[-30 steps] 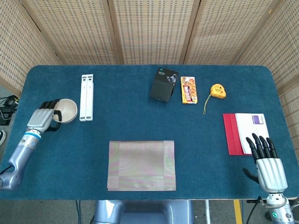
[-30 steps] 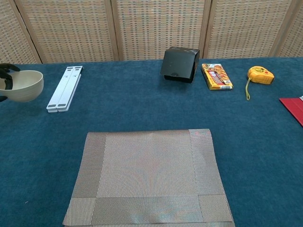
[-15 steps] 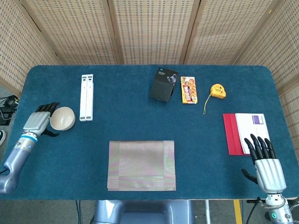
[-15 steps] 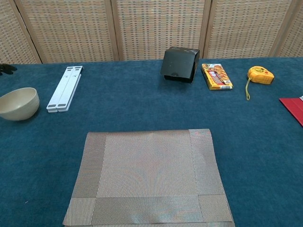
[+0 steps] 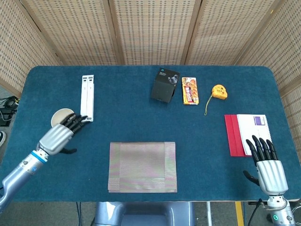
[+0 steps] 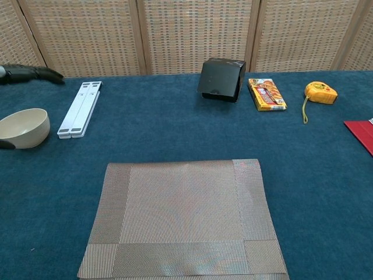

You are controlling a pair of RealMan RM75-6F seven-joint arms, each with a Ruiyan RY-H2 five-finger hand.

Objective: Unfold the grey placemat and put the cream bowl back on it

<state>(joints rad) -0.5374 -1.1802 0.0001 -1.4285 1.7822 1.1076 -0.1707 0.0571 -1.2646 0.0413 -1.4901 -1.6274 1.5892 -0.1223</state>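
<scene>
- Head view: my landmark is the placemat [image 5: 142, 166], which lies flat and spread out near the front edge of the blue table [image 5: 211, 141].
- The bowl [image 5: 60, 116] sits on the table well to the mat's left and further back, not on the mat.
- My left hand [image 5: 59, 137] hovers over the bowl's near side and hides part of it. Its fingers [image 5: 75, 123] are stretched out and slightly apart, grasping nothing.
- I cannot tell from here whether any fingertip touches the bowl's rim.
- My right hand [image 5: 269, 169] is well to the mat's right at the front edge, palm down, fingers straight and spread, released.
- A white folded stand [image 5: 87, 97] lies just to the right of the bowl, back-left of the mat.
- Behind the mat stand a black box [image 5: 165, 85], a snack pack [image 5: 190, 90] and a yellow tape measure [image 5: 218, 91], in that order to the right.
- A red folder [image 5: 233, 134] with a notebook [image 5: 254, 127] on it lies to the mat's right, just behind my right hand.
- Chest view: the mat [image 6: 182, 219] fills the foreground, all four corners flat.
- The bowl [image 6: 24, 128] stands upright, left of the mat and further back, apart from it.
- Only the dark fingers [image 6: 32, 73] of my left hand show at the left edge, above the bowl, straight and not holding it.
- My right hand is outside this view.
</scene>
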